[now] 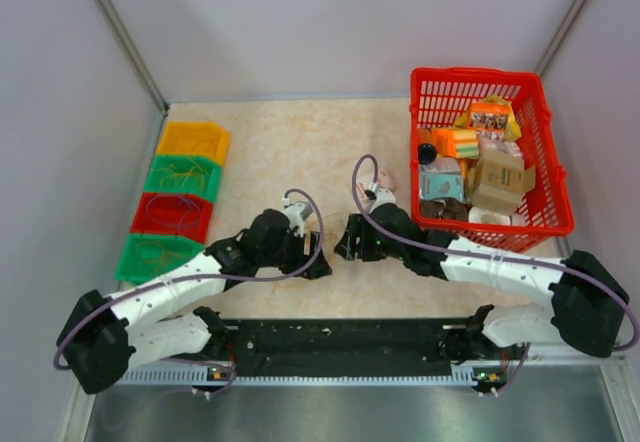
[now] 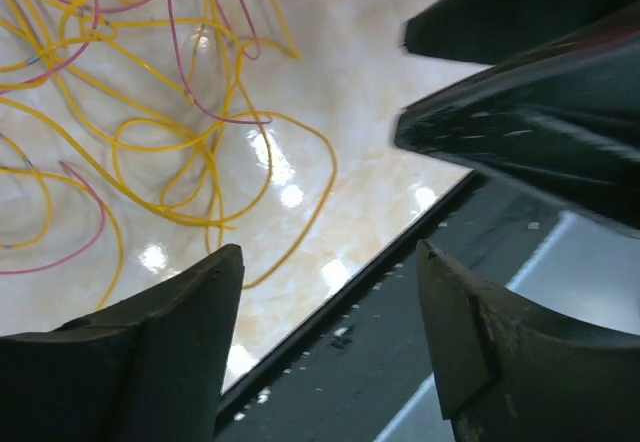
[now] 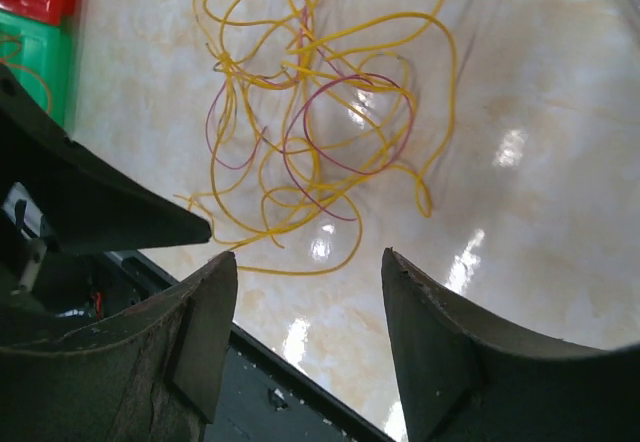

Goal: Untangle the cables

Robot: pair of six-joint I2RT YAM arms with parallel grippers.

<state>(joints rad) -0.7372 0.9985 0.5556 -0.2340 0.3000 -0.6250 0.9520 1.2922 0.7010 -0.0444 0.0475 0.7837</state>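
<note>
Top external: both arms reach inward and meet low over the middle of the table (image 1: pixel 270 132), left gripper (image 1: pixel 316 265) and right gripper (image 1: pixel 345 247) just beside each other. The cables can only faintly be made out from this view; the arms cover part of that patch. Right wrist: the cables (image 3: pixel 310 112) lie as one loose knot on the table ahead of the fingers, mostly yellow with a few magenta loops threaded through, no end lifted. Left wrist: the same cables (image 2: pixel 170 132) sit up and to the left of the fingers, near the table's front edge. Judgement: the two grippers come at the knot from opposite sides so that each can take a different strand and draw them apart; one arm alone would only drag the whole bundle. Row of bins (image 1: pixel 193 139) at the left, some with wire in them, probably for sorted strands. Basket (image 1: pixel 490 230) of packets at the right, apart from the work. Right gripper (image 3: pixel 307 262): fingers spread wide, nothing between them, not touching any cable, the nearest yellow loop just ahead of the tips. Left gripper (image 2: pixel 328 262): likewise spread wide and unloaded, only table edge showing in the gap; the knot lies off to its side, so it looks less well lined up than the right. No grasp made yet.
</note>
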